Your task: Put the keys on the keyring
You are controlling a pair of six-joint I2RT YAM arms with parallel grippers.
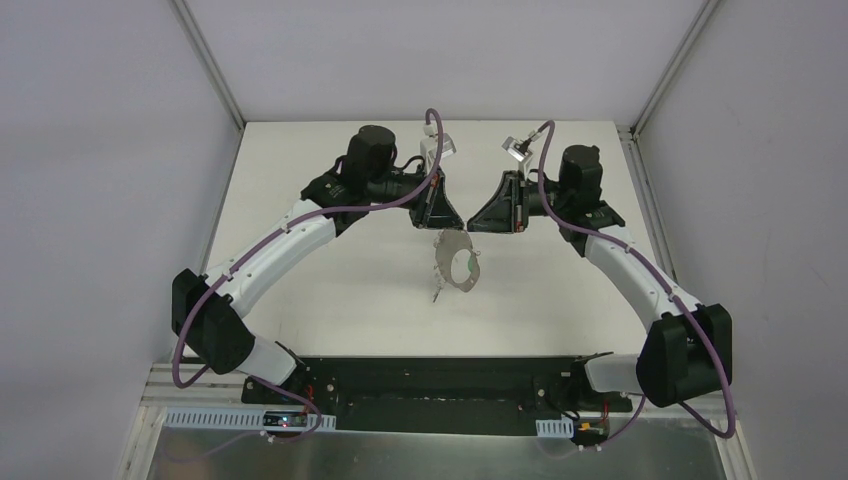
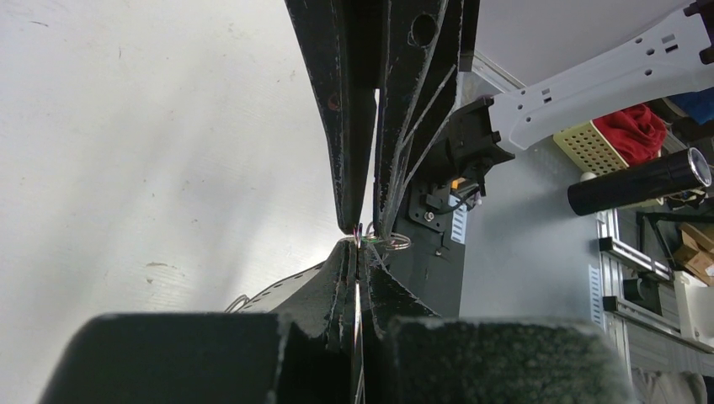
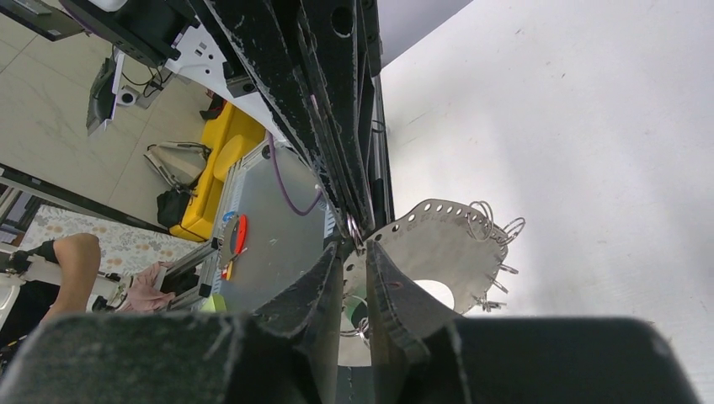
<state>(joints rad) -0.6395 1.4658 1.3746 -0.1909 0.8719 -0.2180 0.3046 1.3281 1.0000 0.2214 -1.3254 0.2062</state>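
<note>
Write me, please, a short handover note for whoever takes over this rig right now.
Left claw: shut on the keyring, at its edge, holding it up.
Right claw: tips narrowed at the keyring's rim beside a small split ring; grip unclear.
Keys: something green hangs behind the keyring's centre hole, likely one key; black likely hangs edge-on at its lower left; red not in view.
Done: cannot confirm any key threaded.
Left: check, then thread the rest.

i'm looking into a robot lab test cell: a white table [image 1: 330, 290] boxed in by plain grey panels [image 1: 100, 150] on aluminium posts [image 1: 205, 60], with cable ducts [image 1: 205, 420] along the near edge. left wrist view shows a yellow basket [image 2: 589, 147] with red cloth [image 2: 636, 126]. right wrist view: tiled floor [image 3: 42, 93], a yellow crate [image 3: 206, 181], somebody's arm [image 3: 71, 252].
</note>
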